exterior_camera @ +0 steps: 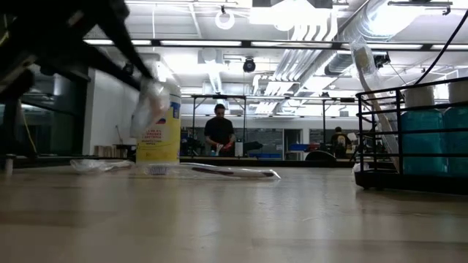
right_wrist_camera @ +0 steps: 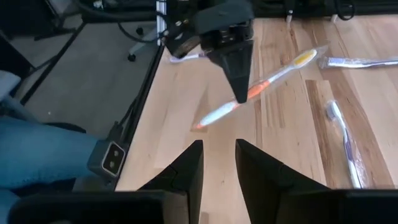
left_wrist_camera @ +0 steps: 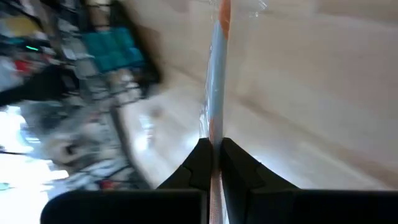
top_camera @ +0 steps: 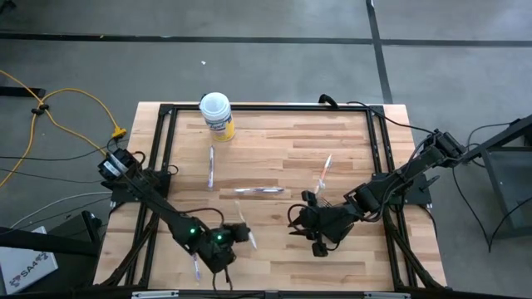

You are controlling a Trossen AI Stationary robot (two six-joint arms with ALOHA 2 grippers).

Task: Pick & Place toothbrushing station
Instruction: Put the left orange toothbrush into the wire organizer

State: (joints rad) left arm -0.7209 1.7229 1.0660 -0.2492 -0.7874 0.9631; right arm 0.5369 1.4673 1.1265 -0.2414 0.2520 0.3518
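**Left hand carrying a wrapped toothbrush; station not located**

Closest to the lens in the left wrist view, the left hand is clamped on a wrapped toothbrush, held above the tabletop, well away from the canister toward the near edge. The right hand hovers beside it, fingers apart and holding nothing.

We cannot pick out the toothbrushing station with certainty in any view.

Judgement: the grip sits toward the middle of the brush, so we would move slowly, keep the brush from swinging, and line it up over a slot before releasing.

The canister carries a yellow label; its print is unreadable.
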